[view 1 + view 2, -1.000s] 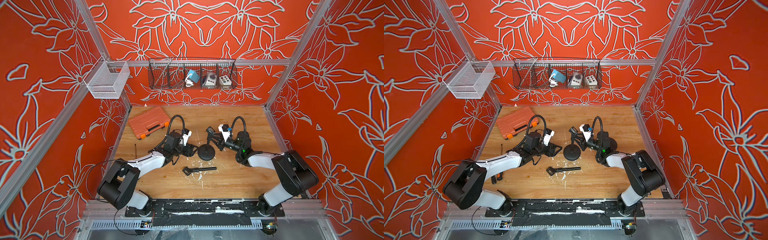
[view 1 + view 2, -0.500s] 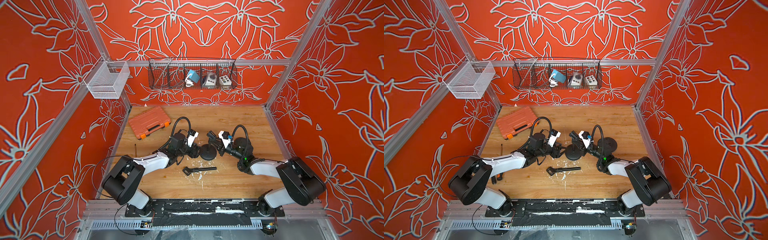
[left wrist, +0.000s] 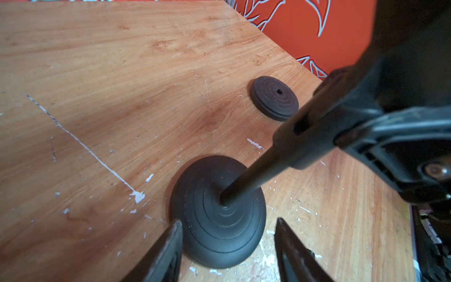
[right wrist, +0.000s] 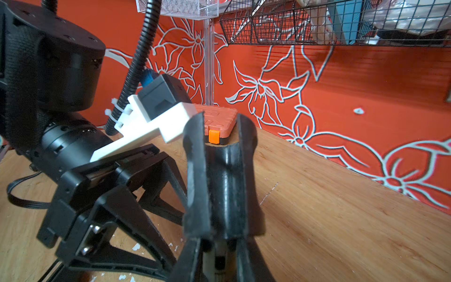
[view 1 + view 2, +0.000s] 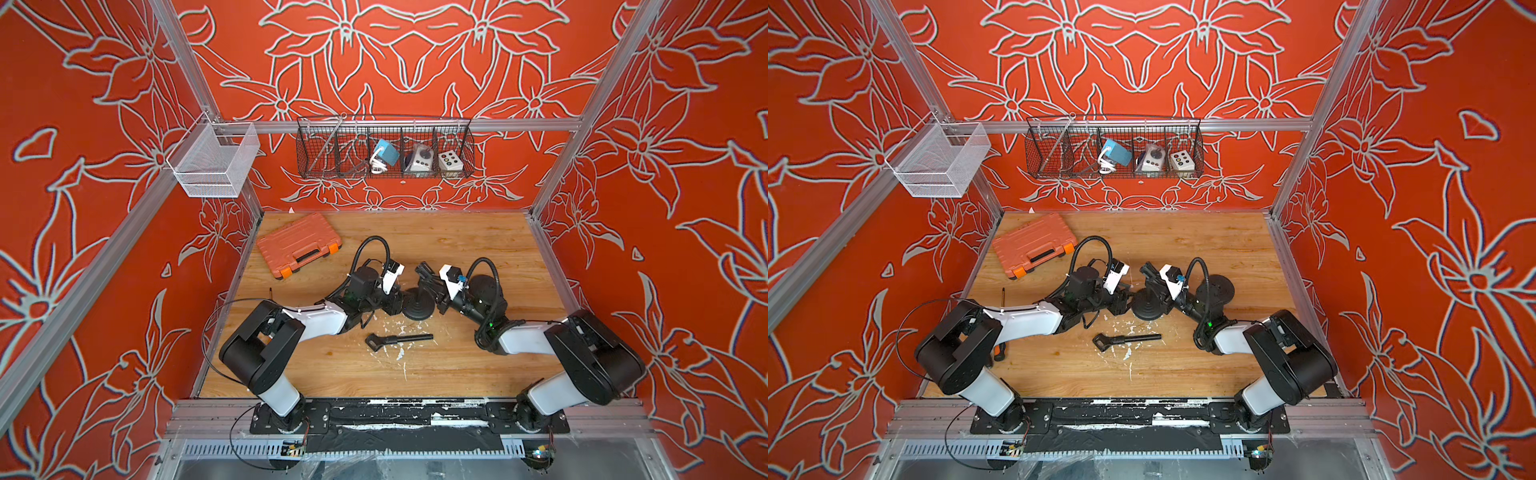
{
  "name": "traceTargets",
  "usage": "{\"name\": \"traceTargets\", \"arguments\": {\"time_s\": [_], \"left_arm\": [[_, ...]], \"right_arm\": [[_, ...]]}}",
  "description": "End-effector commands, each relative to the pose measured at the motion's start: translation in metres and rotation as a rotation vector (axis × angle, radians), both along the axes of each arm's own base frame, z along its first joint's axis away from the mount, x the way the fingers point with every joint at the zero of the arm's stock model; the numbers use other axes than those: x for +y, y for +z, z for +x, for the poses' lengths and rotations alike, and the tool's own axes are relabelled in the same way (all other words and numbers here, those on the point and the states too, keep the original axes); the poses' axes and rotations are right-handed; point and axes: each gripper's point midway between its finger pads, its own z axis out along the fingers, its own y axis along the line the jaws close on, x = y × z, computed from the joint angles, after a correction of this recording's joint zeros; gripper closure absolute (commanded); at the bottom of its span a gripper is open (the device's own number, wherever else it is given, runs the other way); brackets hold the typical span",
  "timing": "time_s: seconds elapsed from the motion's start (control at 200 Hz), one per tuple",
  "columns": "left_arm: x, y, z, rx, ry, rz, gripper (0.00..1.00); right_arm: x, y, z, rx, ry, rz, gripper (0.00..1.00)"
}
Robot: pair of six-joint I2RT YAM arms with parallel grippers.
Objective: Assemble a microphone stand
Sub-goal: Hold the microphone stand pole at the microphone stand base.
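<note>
At table (image 5: 457, 245) centre: left claw (image 3: 229, 220) spread, flanking base (image 3: 207, 234); right claw (image 4: 220, 122) pinching pole (image 3: 249, 178).

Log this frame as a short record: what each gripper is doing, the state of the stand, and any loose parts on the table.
stand: pole set in the centre of the round base
right gripper: shut on pole, at its thicker upper section
left gripper: open, fingers straddling the base's rim
loose parts: second disc, centre hole bare; black rod lying flat in front of the base
other: orange case, closed, far left
</note>
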Motion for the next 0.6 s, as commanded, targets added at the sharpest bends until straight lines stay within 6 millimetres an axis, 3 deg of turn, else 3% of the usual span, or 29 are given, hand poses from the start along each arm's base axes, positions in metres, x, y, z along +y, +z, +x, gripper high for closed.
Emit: {"name": "traceTargets", "arguments": {"time_s": [0.0,0.44,0.596], "left_arm": [[-0.013,0.015,0.005,-0.075,-0.042,-0.018,0.42],[-0.034,0.018,0.007,-0.097,-0.102,-0.050,0.48],[-0.039,0.019,0.011,-0.091,-0.109,-0.075,0.54]], "right_arm": [[-0.014,-0.052,0.001,0.147,-0.073,-0.090,1.00],[-0.022,-0.056,-0.005,0.177,-0.192,-0.139,1.00],[-0.025,-0.056,-0.010,0.183,-0.260,-0.174,1.00]]}}
